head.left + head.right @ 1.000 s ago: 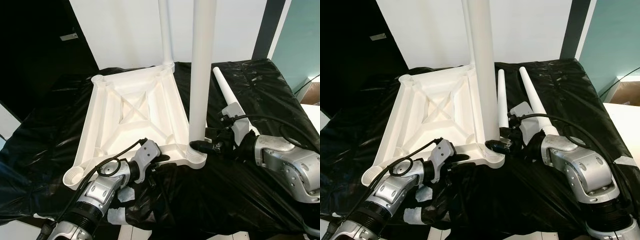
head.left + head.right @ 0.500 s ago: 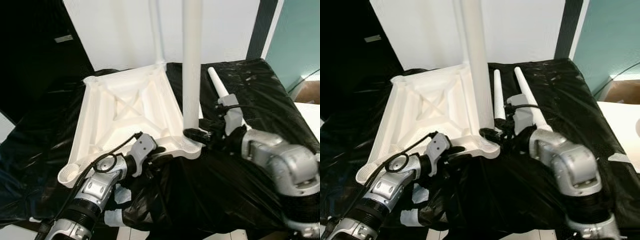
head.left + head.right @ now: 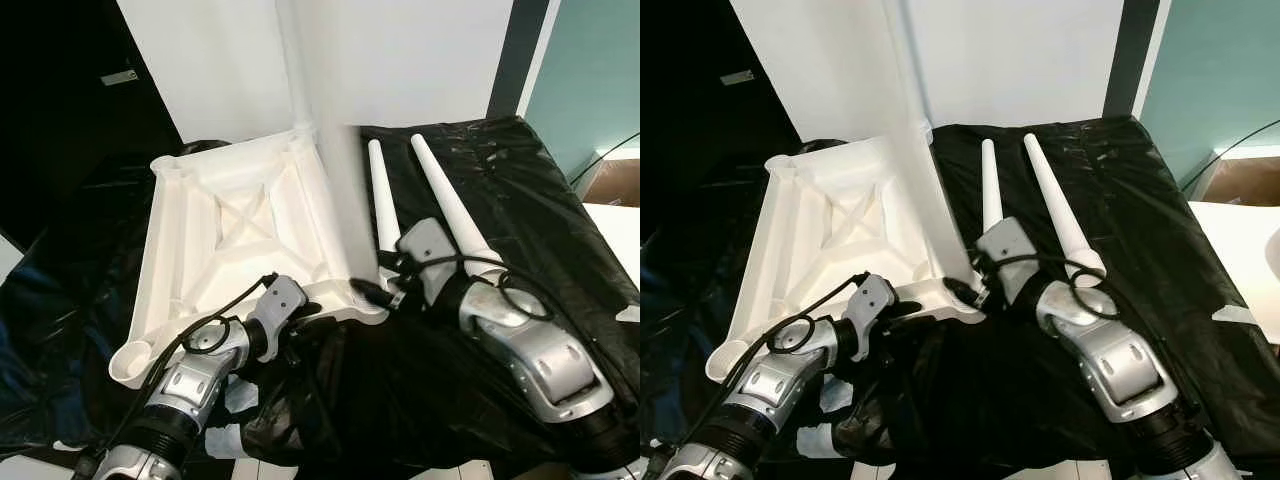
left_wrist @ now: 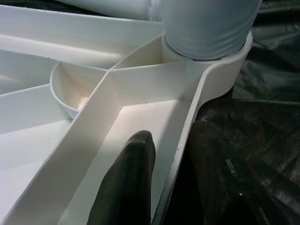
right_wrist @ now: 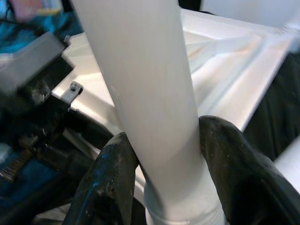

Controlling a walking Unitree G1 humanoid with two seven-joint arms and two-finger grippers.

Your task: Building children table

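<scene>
White leg [image 5: 154, 108], top blurred

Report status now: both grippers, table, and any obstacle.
Right gripper shut on upright leg. Left gripper at tabletop edge. Two loose legs beside.

The upturned tabletop [image 3: 235, 225] is plain white, with a raised X of ribs at its middle. Just beside it, two loose legs [image 3: 440, 200] are white too. The surface [image 3: 520, 190] wears glossy black sheeting. Both silver arms end in black claws: left claw [image 3: 300, 320], right claw [image 3: 372, 292].
</scene>
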